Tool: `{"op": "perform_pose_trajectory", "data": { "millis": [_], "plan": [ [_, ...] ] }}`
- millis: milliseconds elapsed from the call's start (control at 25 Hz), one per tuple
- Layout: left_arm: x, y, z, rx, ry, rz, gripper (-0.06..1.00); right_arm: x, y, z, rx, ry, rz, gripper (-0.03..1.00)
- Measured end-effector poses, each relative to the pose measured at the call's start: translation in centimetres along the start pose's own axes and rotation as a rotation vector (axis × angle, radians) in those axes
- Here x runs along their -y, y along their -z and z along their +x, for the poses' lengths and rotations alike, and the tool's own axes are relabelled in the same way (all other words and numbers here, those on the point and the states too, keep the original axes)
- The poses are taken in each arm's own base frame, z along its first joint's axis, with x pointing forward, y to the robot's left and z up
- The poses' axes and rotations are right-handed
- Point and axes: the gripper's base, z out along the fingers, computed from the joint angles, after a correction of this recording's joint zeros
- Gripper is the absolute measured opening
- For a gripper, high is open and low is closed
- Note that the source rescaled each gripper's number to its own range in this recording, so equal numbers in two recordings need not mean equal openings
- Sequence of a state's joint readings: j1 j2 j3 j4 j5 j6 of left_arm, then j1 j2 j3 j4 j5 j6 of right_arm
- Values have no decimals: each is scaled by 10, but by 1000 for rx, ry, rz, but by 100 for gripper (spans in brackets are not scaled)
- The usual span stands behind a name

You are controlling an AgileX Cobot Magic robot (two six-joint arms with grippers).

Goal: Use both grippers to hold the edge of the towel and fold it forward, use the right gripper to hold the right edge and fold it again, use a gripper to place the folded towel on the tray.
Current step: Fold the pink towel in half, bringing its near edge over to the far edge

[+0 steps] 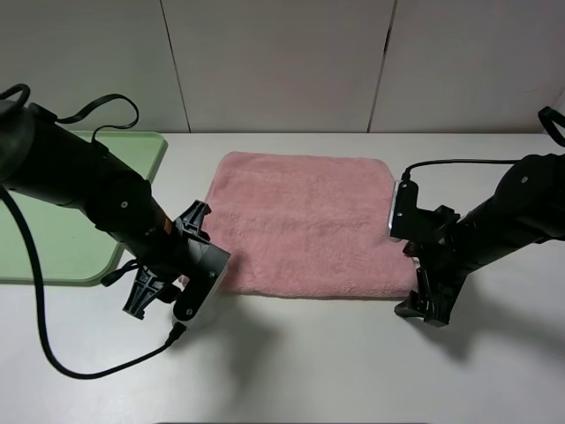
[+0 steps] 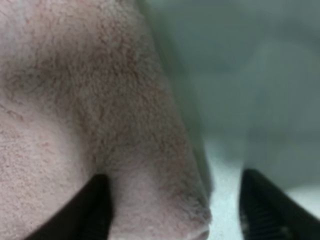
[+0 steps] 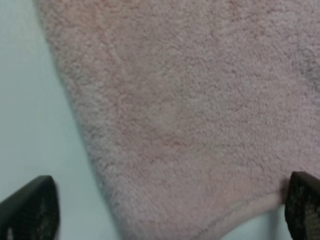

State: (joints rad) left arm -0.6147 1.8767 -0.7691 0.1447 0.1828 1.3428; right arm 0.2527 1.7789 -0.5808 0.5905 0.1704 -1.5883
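Bare white table (image 1: pixel 335 375): first fold. The left gripper (image 2: pixel 172 210) half-open, the right gripper (image 3: pixel 167 205) wide, each straddling a corner of the towel (image 1: pixel 305 221), gripping nothing; next they should clamp and lift.

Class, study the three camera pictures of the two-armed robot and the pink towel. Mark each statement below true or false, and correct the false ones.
1. The towel lies spread out on the table. True.
2. The towel rests on the tray. False: the light-green tray lies on the table to the towel's left, and the towel does not touch it.
3. The right tool stands open, with a towel corner between its jaws. True.
4. The left tool is at the towel's far edge. False: it is at the towel's near left corner.
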Motion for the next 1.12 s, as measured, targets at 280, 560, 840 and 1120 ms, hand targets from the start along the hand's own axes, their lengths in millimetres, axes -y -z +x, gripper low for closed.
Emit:
{"op": "perform_pose_trajectory", "data": {
  "millis": [280,560,840,1120],
  "plan": [
    [1,-2,0,1,-1,1,7,7,1,0,-2,9,76,78],
    [1,-2,0,1,-1,0,0,7,-1,2,-11,30,84,35],
    [1,-2,0,1,-1,0,0,5,-2,2,-13,42,73,0],
    [1,-2,0,1,-1,0,0,5,-2,2,-13,44,67,0]
  ]
}}
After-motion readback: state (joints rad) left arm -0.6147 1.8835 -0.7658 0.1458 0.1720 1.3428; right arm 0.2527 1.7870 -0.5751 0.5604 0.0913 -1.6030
